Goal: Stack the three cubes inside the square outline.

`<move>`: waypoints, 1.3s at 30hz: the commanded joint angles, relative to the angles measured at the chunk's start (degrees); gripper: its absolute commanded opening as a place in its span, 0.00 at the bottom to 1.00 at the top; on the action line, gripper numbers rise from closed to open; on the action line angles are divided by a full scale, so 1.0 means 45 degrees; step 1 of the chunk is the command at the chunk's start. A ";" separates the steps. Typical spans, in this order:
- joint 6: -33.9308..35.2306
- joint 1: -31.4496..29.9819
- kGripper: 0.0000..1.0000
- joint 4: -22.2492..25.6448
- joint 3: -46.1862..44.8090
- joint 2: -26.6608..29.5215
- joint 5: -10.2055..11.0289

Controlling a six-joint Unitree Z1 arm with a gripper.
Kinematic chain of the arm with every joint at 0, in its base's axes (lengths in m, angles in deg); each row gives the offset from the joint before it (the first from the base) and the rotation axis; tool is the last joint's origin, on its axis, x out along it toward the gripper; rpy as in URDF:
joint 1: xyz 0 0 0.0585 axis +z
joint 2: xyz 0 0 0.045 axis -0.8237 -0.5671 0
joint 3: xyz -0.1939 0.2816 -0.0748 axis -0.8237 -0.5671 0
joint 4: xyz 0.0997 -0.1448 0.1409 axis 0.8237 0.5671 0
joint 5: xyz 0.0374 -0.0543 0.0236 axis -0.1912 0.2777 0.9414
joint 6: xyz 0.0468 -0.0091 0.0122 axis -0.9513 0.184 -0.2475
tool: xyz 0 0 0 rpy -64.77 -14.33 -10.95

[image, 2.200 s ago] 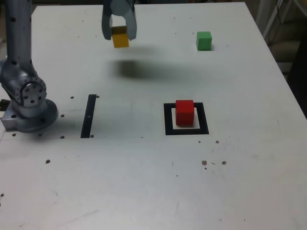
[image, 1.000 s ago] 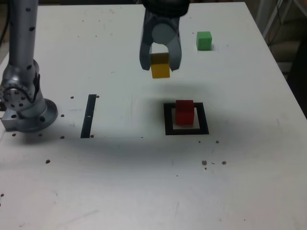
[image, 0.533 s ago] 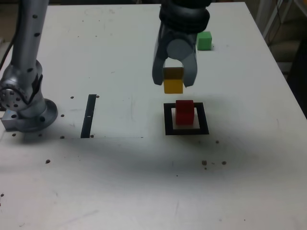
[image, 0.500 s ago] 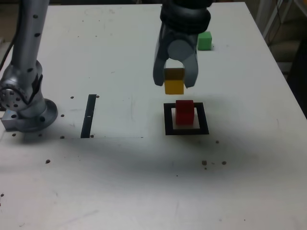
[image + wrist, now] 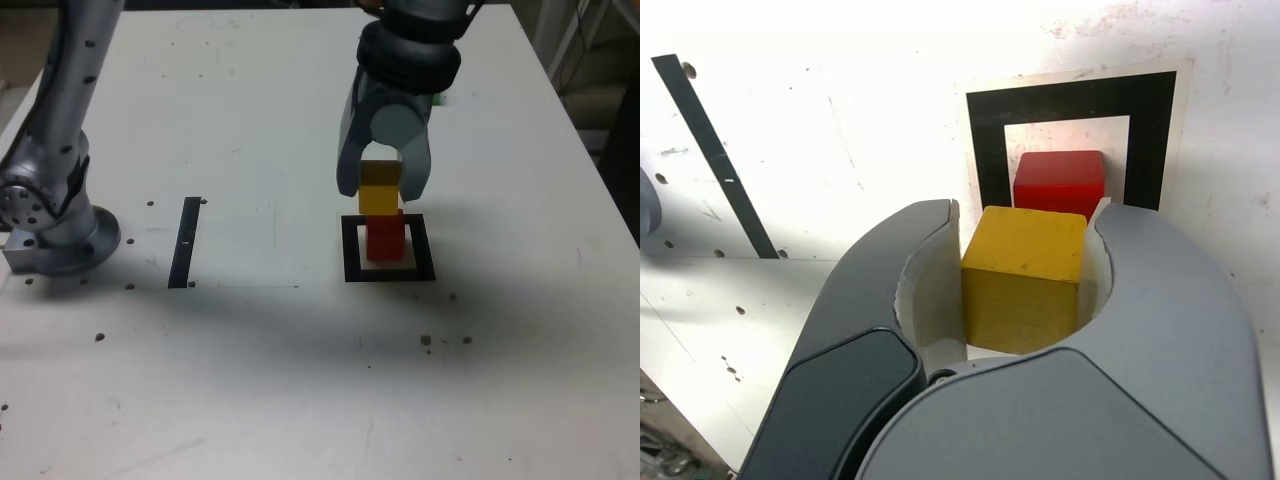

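The fingers grip the yellow cube tightly, just above the red cube; contact seems unclear.

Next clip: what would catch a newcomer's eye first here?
The grey robot gripper, shut on a small yellow cube, sits near the middle of the white table in the exterior view. Right beneath it, a small red cube sits inside the thick black square outline. A thin black strip lies towards the exterior view's left.
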 commanded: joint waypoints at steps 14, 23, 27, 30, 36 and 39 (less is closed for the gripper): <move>0.0206 -0.0019 0.32 -0.0226 0.0104 -0.0402 -0.0034; 0.0266 -0.0019 0.32 -0.0310 0.0084 -0.0490 -0.0119; 0.0272 -0.0019 0.32 -0.0365 0.0054 -0.0554 -0.0208; 0.0275 -0.0019 0.32 -0.0401 0.0024 -0.0578 -0.0241; 0.0281 -0.0019 0.56 -0.0538 -0.0130 -0.0576 -0.0273; 0.0281 -0.0019 0.85 -0.0661 -0.0260 -0.0567 -0.0299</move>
